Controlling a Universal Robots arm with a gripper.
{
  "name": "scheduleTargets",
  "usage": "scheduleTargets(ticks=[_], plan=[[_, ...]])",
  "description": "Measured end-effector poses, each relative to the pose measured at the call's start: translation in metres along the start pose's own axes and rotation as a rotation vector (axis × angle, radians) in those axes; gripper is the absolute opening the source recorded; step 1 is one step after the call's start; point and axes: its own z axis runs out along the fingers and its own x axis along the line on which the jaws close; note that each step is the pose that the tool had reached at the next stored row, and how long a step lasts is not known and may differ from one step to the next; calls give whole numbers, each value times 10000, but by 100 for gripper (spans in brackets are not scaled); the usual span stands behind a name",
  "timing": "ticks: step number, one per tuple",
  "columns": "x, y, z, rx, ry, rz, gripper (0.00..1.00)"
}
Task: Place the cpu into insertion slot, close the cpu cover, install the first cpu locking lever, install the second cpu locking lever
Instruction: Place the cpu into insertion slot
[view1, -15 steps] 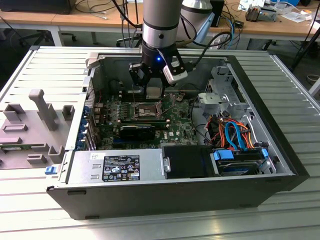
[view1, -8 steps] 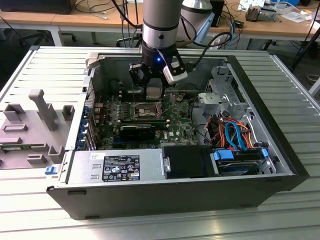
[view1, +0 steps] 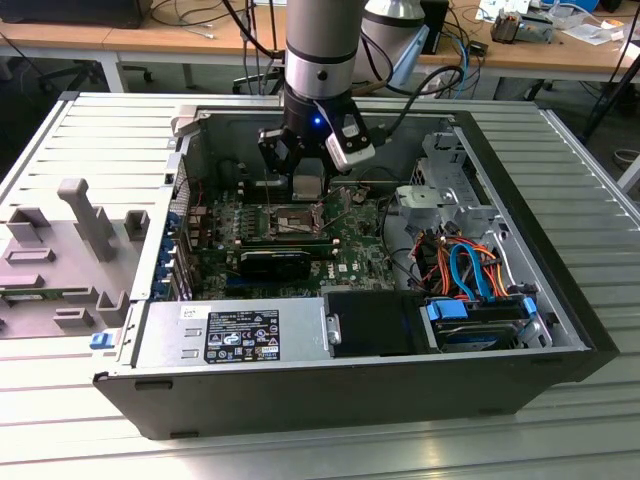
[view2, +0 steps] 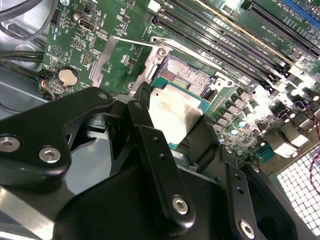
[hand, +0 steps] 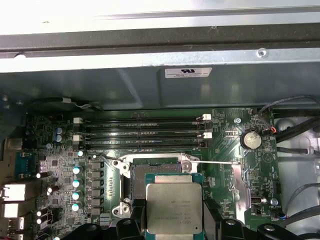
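Observation:
My gripper (view1: 307, 192) is shut on the cpu (view1: 308, 180), holding its edges between two black fingers (view2: 143, 102). The cpu (hand: 174, 207) is a silver-topped square on a green base, and it hangs level just above the motherboard. The insertion slot (hand: 136, 181) lies open, its dark centre partly covered by the cpu (view2: 175, 117) held over one side of it. The cpu cover (hand: 240, 187) is swung back beside the slot (view2: 187, 75), a thin silver frame (view2: 103, 59). A thin wire lever (hand: 217, 163) sticks out along the board by the cover.
Long memory slots (hand: 142, 132) run just past the socket. A coin battery (hand: 251, 140) sits near the cover. In the case, a power supply (view1: 235, 330) lies at the front, and a drive cage with blue and orange cables (view1: 470, 270) is at the exterior view's right. Grey fixtures (view1: 85, 215) stand at its left.

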Motion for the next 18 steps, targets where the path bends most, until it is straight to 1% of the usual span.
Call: scheduleTargets(ticks=[18], plan=[[-1, -20, 30, 0, 0, 0, 54]])
